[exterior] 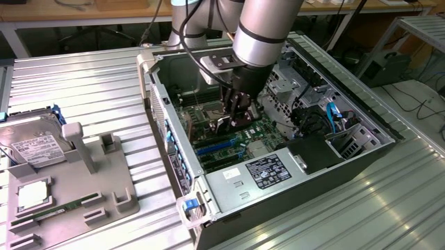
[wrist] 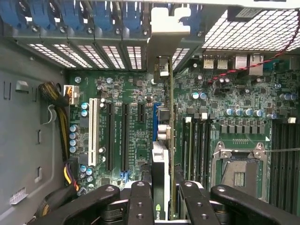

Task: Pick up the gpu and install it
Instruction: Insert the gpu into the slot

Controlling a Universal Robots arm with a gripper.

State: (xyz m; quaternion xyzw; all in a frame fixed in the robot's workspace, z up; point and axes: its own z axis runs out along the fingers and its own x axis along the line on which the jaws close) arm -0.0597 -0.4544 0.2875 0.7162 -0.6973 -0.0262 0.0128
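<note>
The gpu (wrist: 161,159) shows edge-on in the wrist view, a thin green board with a black cooler. Its silver end bracket (wrist: 165,33) reaches the rear slot openings of the open computer case (exterior: 334,172). My gripper (wrist: 164,190) is shut on the card, one black finger (wrist: 140,201) on each side. The card stands upright along the blue expansion slot (wrist: 154,119) of the motherboard (wrist: 126,122); I cannot tell whether it is seated. In the exterior view my gripper (exterior: 234,117) reaches down into the case over the motherboard (exterior: 240,140), with the gpu (exterior: 224,123) between its fingers.
Inside the case are the CPU socket (wrist: 239,168), black and white slots (wrist: 93,131), cables (exterior: 313,122) and the labelled power supply (exterior: 268,172). At the exterior view's left a grey fixture (exterior: 83,177) holds a hard drive (exterior: 31,143), a RAM stick (exterior: 56,211) and a CPU (exterior: 31,194).
</note>
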